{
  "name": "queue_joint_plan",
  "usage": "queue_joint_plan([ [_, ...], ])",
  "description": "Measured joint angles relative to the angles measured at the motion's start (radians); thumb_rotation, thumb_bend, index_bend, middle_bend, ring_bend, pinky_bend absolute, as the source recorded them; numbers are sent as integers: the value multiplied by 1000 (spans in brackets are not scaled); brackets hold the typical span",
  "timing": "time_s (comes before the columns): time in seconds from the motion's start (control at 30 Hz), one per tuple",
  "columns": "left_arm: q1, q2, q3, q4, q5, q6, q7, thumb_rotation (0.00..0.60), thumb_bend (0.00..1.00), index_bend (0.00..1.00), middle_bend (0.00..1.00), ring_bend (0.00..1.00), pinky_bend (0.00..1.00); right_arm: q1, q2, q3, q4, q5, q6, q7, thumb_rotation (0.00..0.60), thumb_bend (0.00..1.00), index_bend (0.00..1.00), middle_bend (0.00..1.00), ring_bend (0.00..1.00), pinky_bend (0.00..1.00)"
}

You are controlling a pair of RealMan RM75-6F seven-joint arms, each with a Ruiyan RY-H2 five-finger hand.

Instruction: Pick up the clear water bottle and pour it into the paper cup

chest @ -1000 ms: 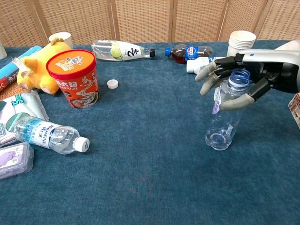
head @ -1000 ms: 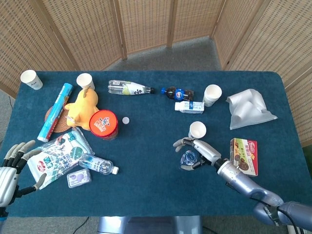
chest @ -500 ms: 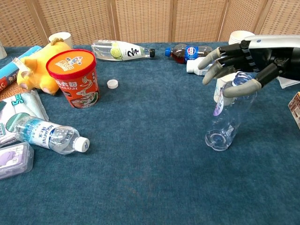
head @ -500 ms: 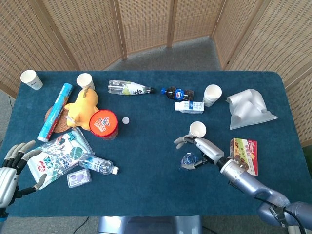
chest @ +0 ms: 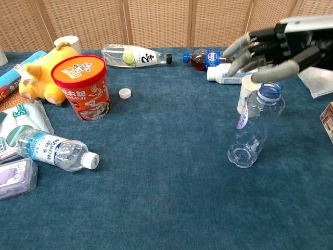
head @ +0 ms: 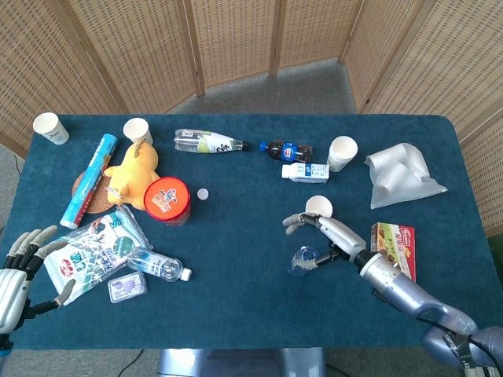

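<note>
The clear water bottle (chest: 253, 126) stands uncapped on the blue cloth, upright with its blue-ringed neck up; in the head view the bottle (head: 302, 260) sits just in front of a paper cup (head: 318, 207). That cup (chest: 244, 95) shows partly behind the bottle's neck. My right hand (chest: 271, 48) hovers above the bottle's mouth with fingers spread, touching nothing; the same hand (head: 332, 234) lies between cup and bottle in the head view. My left hand (head: 22, 271) hovers empty, fingers apart, at the table's near left corner.
A white cap (chest: 125, 93) lies loose near an orange noodle cup (chest: 83, 86). A capped water bottle (chest: 54, 150) lies at the left. A cookie box (head: 393, 250) sits right of my hand. A milk bottle (head: 305, 173) and a cola bottle (head: 287, 149) lie behind the cup.
My right hand has let go of the bottle's neck and risen above it, fingers opening. The bottle stays in place, upright. The left hand has not moved.
</note>
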Motion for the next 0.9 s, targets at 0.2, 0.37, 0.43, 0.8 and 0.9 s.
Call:
queue_joint_plan([
  [0.2,-4,4,-2,-6,-2,-4,4,445,385,206,115,0,0,-26,32,53,-18,61,57,45,600,263,291,344,166,134],
  [0.37,-7,3,-2,-12,-5,-10,8,447,385,205,115,0,0,-52,28,84,-1,100,107,46,600,281,363,350,161,133],
  [0.43,-7,4,-2,-15,-7,-10,11,447,385,205,114,0,0,-65,16,95,15,123,130,17,600,289,378,354,162,133],
  [0.8,-16,7,-10,-7,-45,-38,-1,446,386,206,115,0,0,-158,-57,133,128,253,282,-333,600,296,390,356,140,126],
  [0.9,-19,-1,-14,7,-60,-46,-17,448,386,206,115,0,0,-199,-68,127,165,276,310,-404,600,297,397,354,127,126],
])
